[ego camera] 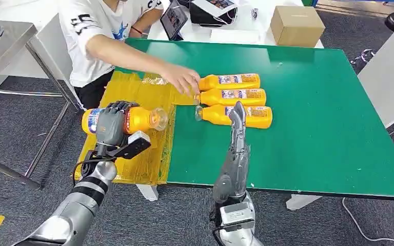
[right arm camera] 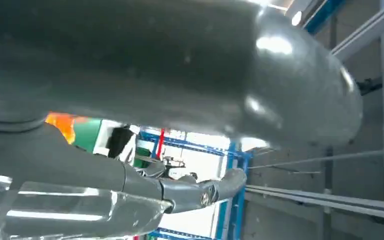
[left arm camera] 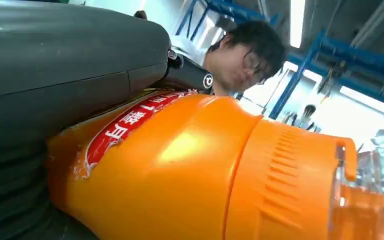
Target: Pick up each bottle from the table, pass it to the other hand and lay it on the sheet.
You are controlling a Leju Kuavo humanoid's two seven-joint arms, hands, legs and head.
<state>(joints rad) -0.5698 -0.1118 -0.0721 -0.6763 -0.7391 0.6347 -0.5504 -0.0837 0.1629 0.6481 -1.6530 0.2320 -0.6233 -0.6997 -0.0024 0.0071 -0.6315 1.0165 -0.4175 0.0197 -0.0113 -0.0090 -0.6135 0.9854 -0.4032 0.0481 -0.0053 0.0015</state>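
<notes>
My left hand (ego camera: pixel 110 123) grips an orange bottle (ego camera: pixel 143 119) lying sideways, held well above the yellow sheet (ego camera: pixel 143 154) on the table's left end. The left wrist view has that bottle (left arm camera: pixel 190 175) close up under my hand (left arm camera: pixel 55 75), clear cap pointing away. Three more orange bottles lie side by side on the green table (ego camera: pixel 313 143): far (ego camera: pixel 233 81), middle (ego camera: pixel 236 96), near (ego camera: pixel 256 116). My right hand (ego camera: pixel 237 117) reaches over the near bottle's middle with fingers (right arm camera: pixel 195 192) stretched out, holding nothing.
A person's hand (ego camera: pixel 182 79) reaches across the sheet to the caps of the far bottles. A cardboard box (ego camera: pixel 296 25) and a tablet (ego camera: pixel 174 19) stand behind the table. A metal table (ego camera: pixel 5 36) stands to the left.
</notes>
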